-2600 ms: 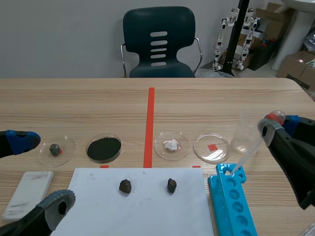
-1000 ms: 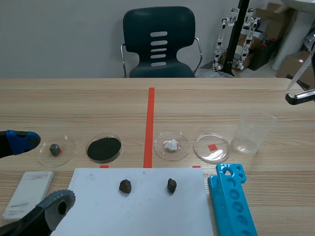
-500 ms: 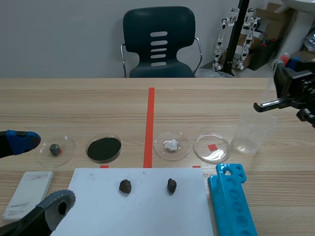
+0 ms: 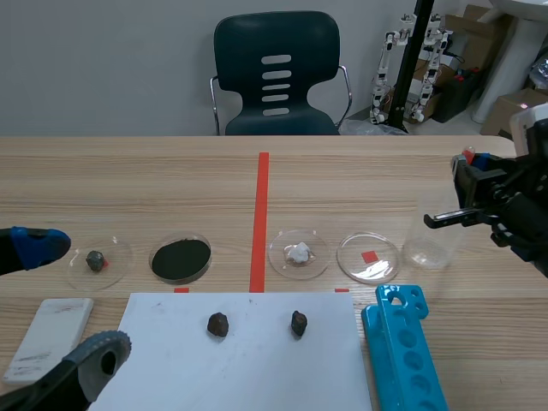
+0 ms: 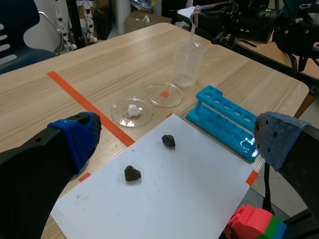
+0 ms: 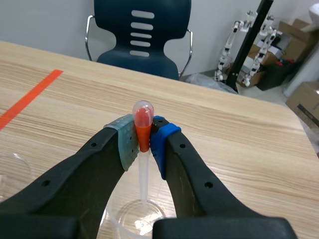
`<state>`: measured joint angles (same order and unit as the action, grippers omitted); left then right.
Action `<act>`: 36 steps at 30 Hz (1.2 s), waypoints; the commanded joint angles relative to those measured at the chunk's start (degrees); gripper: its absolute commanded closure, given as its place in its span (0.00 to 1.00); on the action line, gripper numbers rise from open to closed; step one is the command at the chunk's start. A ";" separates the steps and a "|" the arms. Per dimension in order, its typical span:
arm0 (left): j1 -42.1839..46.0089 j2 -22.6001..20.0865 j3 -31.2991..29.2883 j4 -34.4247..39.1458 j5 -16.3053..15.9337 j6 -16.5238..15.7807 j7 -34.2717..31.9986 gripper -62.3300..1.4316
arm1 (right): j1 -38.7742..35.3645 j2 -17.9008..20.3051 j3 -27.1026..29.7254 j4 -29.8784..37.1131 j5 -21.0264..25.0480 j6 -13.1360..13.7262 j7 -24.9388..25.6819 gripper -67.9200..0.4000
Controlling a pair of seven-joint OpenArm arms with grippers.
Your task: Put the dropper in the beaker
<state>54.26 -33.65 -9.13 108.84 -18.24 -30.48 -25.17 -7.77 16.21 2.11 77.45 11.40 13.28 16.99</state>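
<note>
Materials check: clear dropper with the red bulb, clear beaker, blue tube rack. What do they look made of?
The clear dropper with the red bulb looks like soft translucent plastic: milky stem, see-through bulb. The clear beaker is faintly frosted, probably plastic, maybe glass. The blue tube rack looks like moulded plastic: uniform colour, glossy highlights.

- Row of dishes (image 4: 299,253) across the table (image 4: 154,184); beaker (image 4: 438,235) at its right end.
- Dropper (image 6: 143,172) upright in right gripper (image 6: 143,139), stem down inside beaker.
- Paper sheet (image 4: 257,368) in front of dishes, two stones (image 4: 217,324) on it.
- Rack (image 4: 402,351) right of sheet, in front of beaker.
</note>
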 commanded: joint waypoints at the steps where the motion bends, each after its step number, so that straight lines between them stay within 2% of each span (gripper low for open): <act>1: -0.15 0.28 0.15 0.50 -0.79 -0.13 -0.96 0.00 | 1.95 0.63 -0.33 -0.07 0.59 0.04 0.90 0.89; 12: -0.15 0.28 0.15 0.50 -0.79 -0.13 -0.94 0.00 | 5.92 0.66 -3.65 -6.54 0.57 0.02 0.90 0.89; 22: -0.15 0.28 0.15 0.50 -0.79 -0.13 -0.94 0.00 | 6.03 0.92 -3.74 -8.41 0.33 0.02 0.68 0.88; 24: -0.15 0.28 0.15 0.50 -0.79 -0.13 -0.94 0.00 | 5.99 1.22 -3.85 -8.52 0.11 0.07 0.57 0.82; 31: -0.15 0.28 0.15 0.50 -0.79 -0.13 -0.94 0.00 | 5.68 3.43 -5.79 -8.52 0.17 0.24 1.44 0.53; 36: -0.15 0.28 0.15 0.50 -0.79 -0.13 -0.94 0.00 | 4.22 4.13 -6.32 -8.46 0.92 0.20 6.25 0.19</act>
<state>54.26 -33.65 -9.13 108.84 -18.26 -30.48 -25.17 -3.22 19.46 -4.25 68.73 11.49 13.69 21.47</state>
